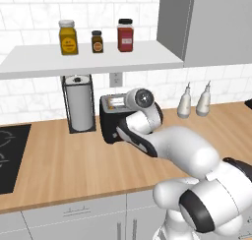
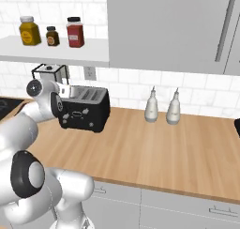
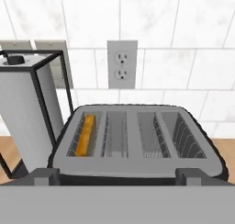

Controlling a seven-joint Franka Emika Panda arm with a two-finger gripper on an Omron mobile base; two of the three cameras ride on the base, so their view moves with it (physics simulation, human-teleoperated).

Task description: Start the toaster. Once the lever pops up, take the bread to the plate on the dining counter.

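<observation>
The black toaster [image 3: 137,165] sits on the wall counter below an outlet, also seen as the toaster [image 1: 109,121] and the toaster [image 2: 86,111]. A tan slice of bread [image 3: 86,135] stands on edge in its leftmost slot, with the other slots holding nothing. My gripper [image 3: 117,177] hovers just in front of and above the toaster's near edge, open, with nothing between its fingertips [image 3: 43,175]. In the base views my arm reaches over the counter and covers part of the toaster. The plate and the dining counter are out of view.
A paper-towel holder [image 1: 79,104] stands close to the toaster's left. Two pale bottles [image 1: 184,102] [image 1: 203,100] stand to its right. Spice jars [image 1: 68,37] sit on the shelf above. A dark hob [image 1: 10,155] lies at the far left.
</observation>
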